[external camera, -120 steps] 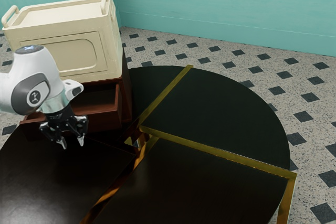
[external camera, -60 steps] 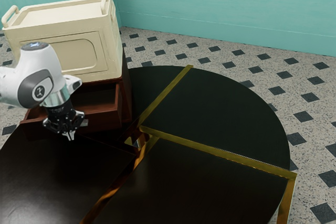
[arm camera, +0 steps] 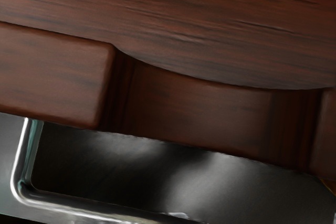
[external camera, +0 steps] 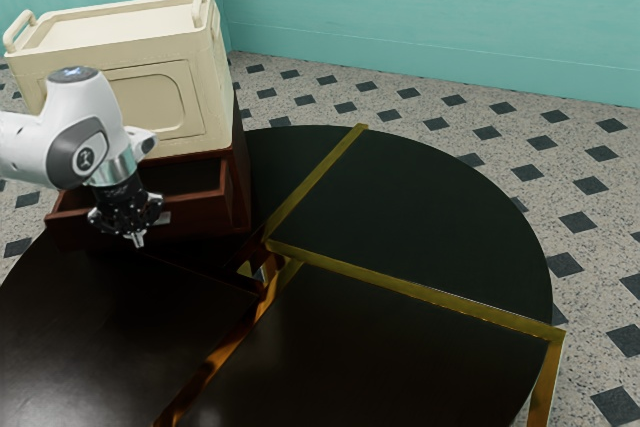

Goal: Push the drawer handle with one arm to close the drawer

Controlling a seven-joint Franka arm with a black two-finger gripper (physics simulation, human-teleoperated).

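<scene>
Gripper (external camera: pixel 138 239) closed, right by the handle (external camera: pixel 163 218) on the open drawer (external camera: pixel 200 229); can't tell if touching. Cream box (external camera: pixel 150 102) sits on the cabinet (external camera: pixel 241 182) above. Surface's (external camera: pixel 420 217) round edge curves well apart, exterior view's right.

There is room to pass above the dark round table (external camera: pixel 420 222), in front of the open drawer (external camera: pixel 203 224). The drawer's front blocks low passage inward, and a cream cabinet (external camera: pixel 152 102) rises behind.
</scene>
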